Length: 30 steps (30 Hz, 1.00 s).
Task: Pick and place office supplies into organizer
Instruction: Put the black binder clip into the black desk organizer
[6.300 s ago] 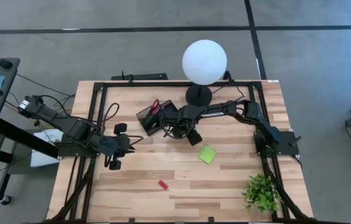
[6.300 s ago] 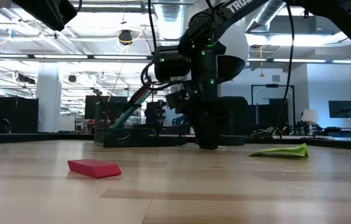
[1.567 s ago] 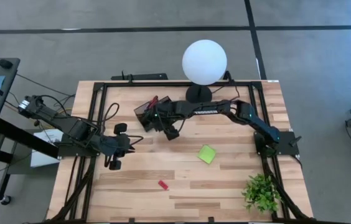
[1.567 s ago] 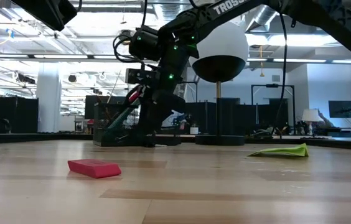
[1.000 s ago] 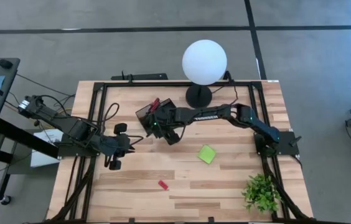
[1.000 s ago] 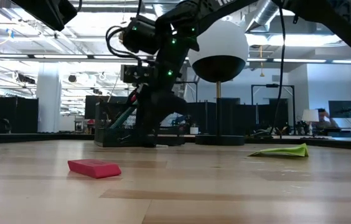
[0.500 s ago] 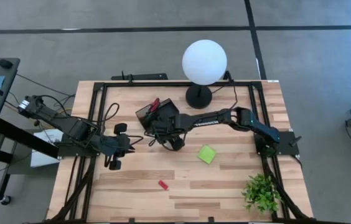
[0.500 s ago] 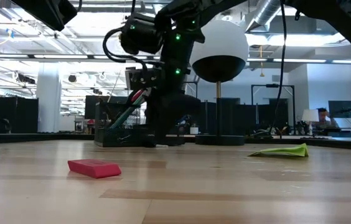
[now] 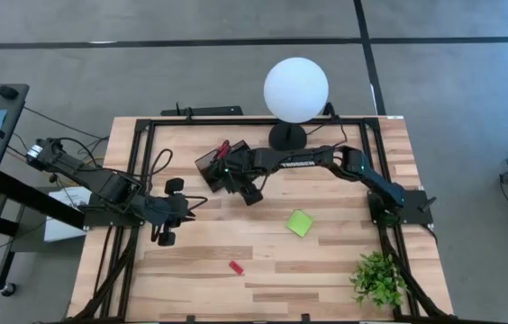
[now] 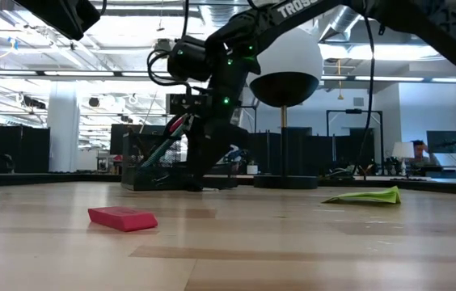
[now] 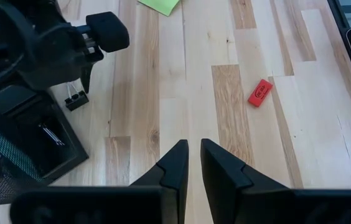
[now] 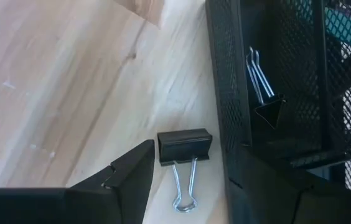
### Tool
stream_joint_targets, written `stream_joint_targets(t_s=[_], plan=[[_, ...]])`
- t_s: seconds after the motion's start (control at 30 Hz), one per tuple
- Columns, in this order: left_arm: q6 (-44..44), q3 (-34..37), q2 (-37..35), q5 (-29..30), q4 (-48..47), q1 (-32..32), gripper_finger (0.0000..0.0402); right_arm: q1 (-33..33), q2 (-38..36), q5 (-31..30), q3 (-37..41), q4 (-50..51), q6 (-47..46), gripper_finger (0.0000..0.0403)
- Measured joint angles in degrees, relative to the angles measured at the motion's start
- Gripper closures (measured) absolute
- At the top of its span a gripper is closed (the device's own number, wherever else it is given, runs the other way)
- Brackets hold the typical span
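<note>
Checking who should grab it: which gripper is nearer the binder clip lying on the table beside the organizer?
Right. The right gripper hangs open directly over the binder clip, which lies between its fingers beside the organizer. The left gripper waits farther off at the table's left side.

- right arm's gripper [image 10: 198, 174] hangs low over by the black organizer [image 10: 157, 179], far side of the table
- red piece [image 10: 123, 218] lying flat up front
- green sticky pad [image 10: 367, 196] off to the side
- globe lamp [image 10: 287, 65] behind
</note>
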<state>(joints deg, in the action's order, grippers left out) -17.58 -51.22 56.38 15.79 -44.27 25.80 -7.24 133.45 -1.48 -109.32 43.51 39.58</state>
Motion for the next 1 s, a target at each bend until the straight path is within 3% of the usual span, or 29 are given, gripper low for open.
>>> stream_joint_targets(t_s=[1.0], plan=[[0.0,0.0,-0.02,0.0,0.02,0.01,0.0363,-0.77,2.69,1.93,0.44,-2.47,-1.38,0.0184]])
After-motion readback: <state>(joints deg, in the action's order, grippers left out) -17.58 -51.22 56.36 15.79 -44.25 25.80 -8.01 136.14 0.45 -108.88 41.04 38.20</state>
